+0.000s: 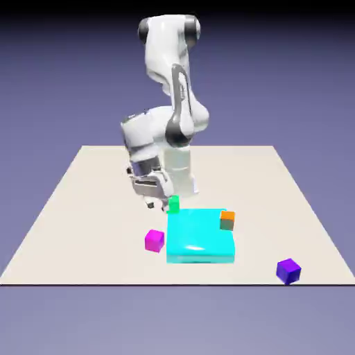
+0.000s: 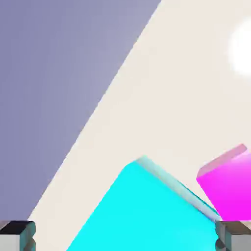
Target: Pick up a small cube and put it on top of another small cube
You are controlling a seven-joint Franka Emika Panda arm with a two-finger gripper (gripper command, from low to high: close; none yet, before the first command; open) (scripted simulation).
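Gripper of the white, glossy arm hanging low over the flat beige table, released and grasping nothing: in the hand view two small grey metal fingertips set far apart at the bottom corners, with only the table and blocks between them.

Small plain bright magenta cube resting on the table, smooth and matte with sharp edges, just beside the exterior view's left side of a large flat cyan block, near but below the gripper in that view. Seen again in the hand view as a big pink face with a paler top edge, close to the corner of the cyan block.

Small plain dark purple cube lying alone near the table's front edge, toward the exterior view's right, well apart from the magenta one and from the gripper.

Small orange-and-grey cube sitting on top of the cyan block near its far right corner. Small green cube standing at the block's far left corner, just beside the gripper; cannot tell whether touching the block.
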